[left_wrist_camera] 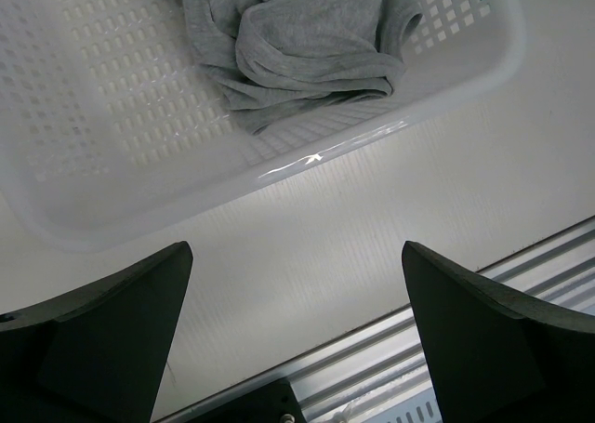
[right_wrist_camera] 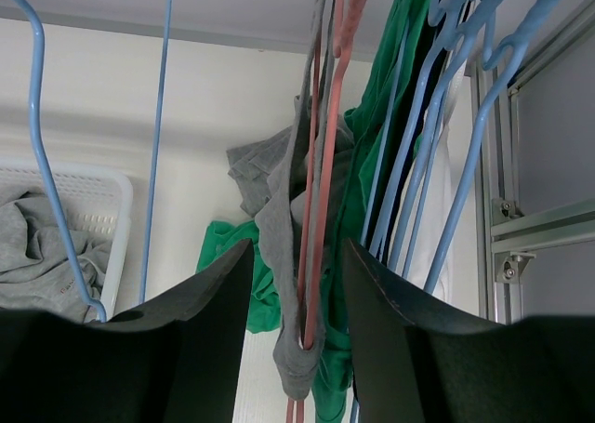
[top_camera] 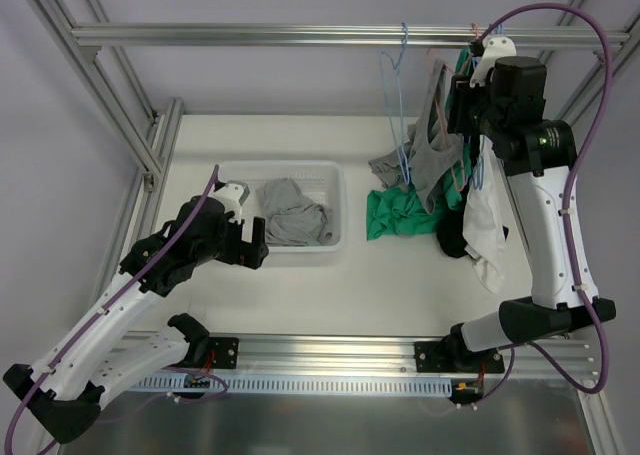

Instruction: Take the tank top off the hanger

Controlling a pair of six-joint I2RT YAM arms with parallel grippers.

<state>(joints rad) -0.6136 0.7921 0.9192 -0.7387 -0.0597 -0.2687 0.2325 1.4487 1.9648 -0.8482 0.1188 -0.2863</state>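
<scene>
Fingers (right_wrist_camera: pixel 195 330) on the right gripper (right_wrist_camera: pixel 296 260) stand a little apart. The grey tank top (right_wrist_camera: pixel 277 209) and the pink hanger (right_wrist_camera: pixel 327 163) carrying it run down through the gap, and neither looks pinched. That arm is raised at the back right corner of the table (top_camera: pixel 300 295), up by the rail (top_camera: pixel 300 35) where the clothes hang. The tank top hangs there among blue hangers (right_wrist_camera: pixel 42 163) and other garments, with a green garment (top_camera: pixel 395 215) heaped on the table below it.

Over toward the left edge, the left gripper (left_wrist_camera: pixel 296 256) hovers with its jaws spread wide and nothing in them. It is just in front of the white basket (left_wrist_camera: pixel 372 135), which has a grey garment (top_camera: pixel 292 213) bundled inside.

To my eye the job is barely started. The top is on its hanger and the hanger seems to be on the rail. What is left is nearly everything: closing on the fabric, working the straps off the hanger's arms, and pulling the top clear, probably toward the basket.
</scene>
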